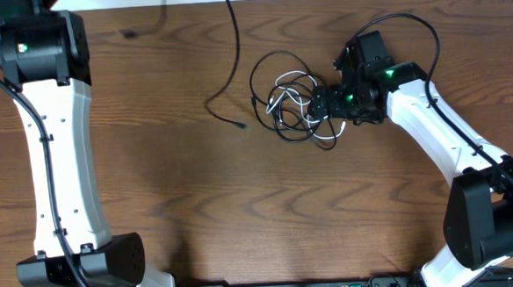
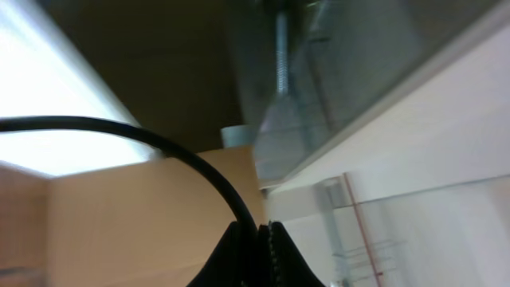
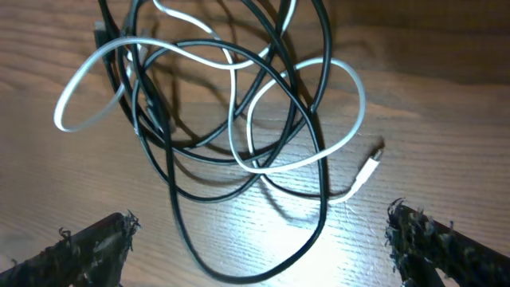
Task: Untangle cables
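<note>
A tangle of cables [image 1: 291, 106] lies on the wooden table right of centre: thin black cords looped through one white cord. In the right wrist view the white cord's plug [image 3: 373, 163] rests on the wood, and a black loop [image 3: 323, 199] hangs down between my fingers. My right gripper [image 1: 318, 107] is open at the tangle's right edge, its fingers [image 3: 263, 251] wide apart either side of that loop and holding nothing. Another long black cable [image 1: 236, 39] runs separately from the far edge to a plug left of the tangle. My left gripper [image 2: 263, 239] is shut and points roughly sideways.
The left arm [image 1: 54, 145] stands along the table's left side, a black cable held between its fingers. The right arm [image 1: 441, 143] reaches in from the front right. Bare wood lies in the middle and front of the table.
</note>
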You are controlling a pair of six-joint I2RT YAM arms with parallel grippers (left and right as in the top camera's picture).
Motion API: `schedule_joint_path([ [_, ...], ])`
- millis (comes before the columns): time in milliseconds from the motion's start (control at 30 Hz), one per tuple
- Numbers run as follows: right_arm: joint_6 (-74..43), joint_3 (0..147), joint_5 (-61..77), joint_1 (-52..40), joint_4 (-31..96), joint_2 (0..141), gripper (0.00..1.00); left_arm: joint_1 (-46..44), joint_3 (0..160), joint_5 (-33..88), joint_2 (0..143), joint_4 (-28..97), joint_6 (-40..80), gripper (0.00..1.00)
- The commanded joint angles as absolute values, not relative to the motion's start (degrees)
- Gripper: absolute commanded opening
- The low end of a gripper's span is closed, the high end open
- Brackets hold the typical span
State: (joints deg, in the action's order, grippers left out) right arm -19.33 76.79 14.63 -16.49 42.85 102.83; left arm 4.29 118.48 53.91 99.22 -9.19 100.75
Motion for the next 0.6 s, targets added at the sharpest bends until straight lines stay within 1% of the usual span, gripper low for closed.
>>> schedule_joint_path([
  [0, -19.68, 76.93, 15.42, -16.75, 43.0, 103.0, 0.99, 4.45, 119.39, 51.53, 98.41, 0.12, 83.31, 0.07],
  [33, -19.68, 76.95, 15.42, -16.56, 43.05, 102.78, 0.99, 4.45, 119.39, 48.95, 98.41, 4.4, 77.32, 0.07],
  [67, -19.68, 76.93, 15.42, -16.47, 43.05, 102.67, 0.99, 4.45, 119.39, 47.64, 98.41, 5.43, 74.94, 0.08],
  [233, -19.68, 76.95, 15.44, -16.32, 43.07, 102.65, 0.99, 4.45, 119.39, 37.26, 98.41, 7.31, 56.47, 0.07],
  [300, -19.66, 76.95, 15.4, -16.32, 43.18, 102.65, 0.99, 4.45, 119.39, 26.7, 98.43, 13.63, 47.97, 0.07],
  [333, -19.66, 76.93, 15.38, -16.32, 43.31, 102.65, 0.99, 4.45, 119.39, 23.31, 98.43, 15.53, 45.6, 0.07],
  [367, -19.57, 76.93, 15.33, -16.27, 43.55, 102.65, 0.99, 4.43, 119.37, 15.03, 98.56, 19.55, 41.12, 0.07],
  [433, -19.25, 76.93, 15.03, -16.23, 43.99, 102.65, 0.99, 4.43, 119.33, 3.29, 99.53, 23.66, 35.22, 0.08],
  [500, -19.25, 76.93, 14.06, -16.16, 44.18, 102.65, 0.99, 4.45, 119.24, 0.36, 100.86, 24.82, 28.97, 0.07],
  [567, -19.25, 76.93, 13.65, -16.14, 44.18, 102.65, 0.99, 4.43, 119.22, 0.47, 102.08, 25.74, 25.65, 0.07],
])
